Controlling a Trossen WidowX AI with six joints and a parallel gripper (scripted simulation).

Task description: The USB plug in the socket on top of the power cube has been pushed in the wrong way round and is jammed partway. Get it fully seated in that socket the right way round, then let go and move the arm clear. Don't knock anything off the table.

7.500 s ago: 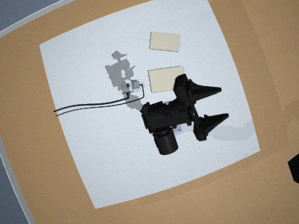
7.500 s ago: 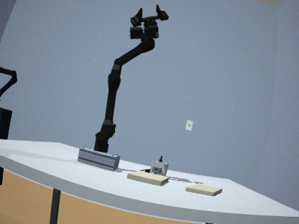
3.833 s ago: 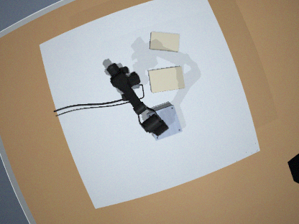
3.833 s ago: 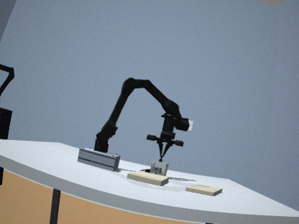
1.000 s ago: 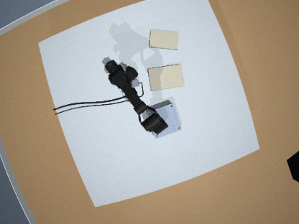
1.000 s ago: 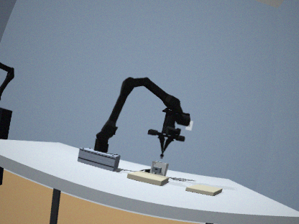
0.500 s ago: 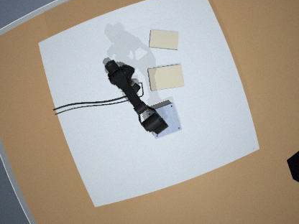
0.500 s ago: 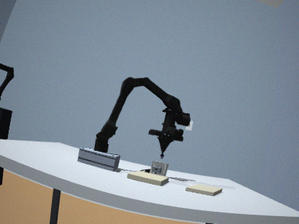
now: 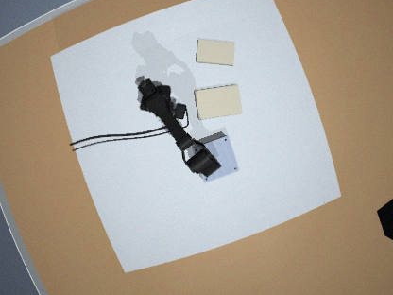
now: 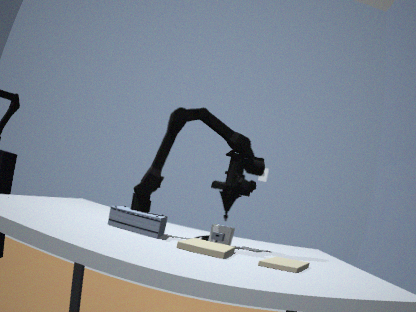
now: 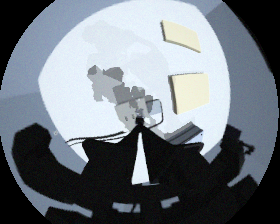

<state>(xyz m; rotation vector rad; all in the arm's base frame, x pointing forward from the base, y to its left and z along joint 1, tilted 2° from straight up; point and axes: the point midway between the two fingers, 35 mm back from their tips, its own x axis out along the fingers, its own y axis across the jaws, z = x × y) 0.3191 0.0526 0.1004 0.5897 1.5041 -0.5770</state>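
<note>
Jaws (image 10: 225, 217) grasping USB plug (image 10: 225, 218) | above power cube (image 10: 221, 233) | white table (image 10: 75, 218), blue-grey walls
</note>
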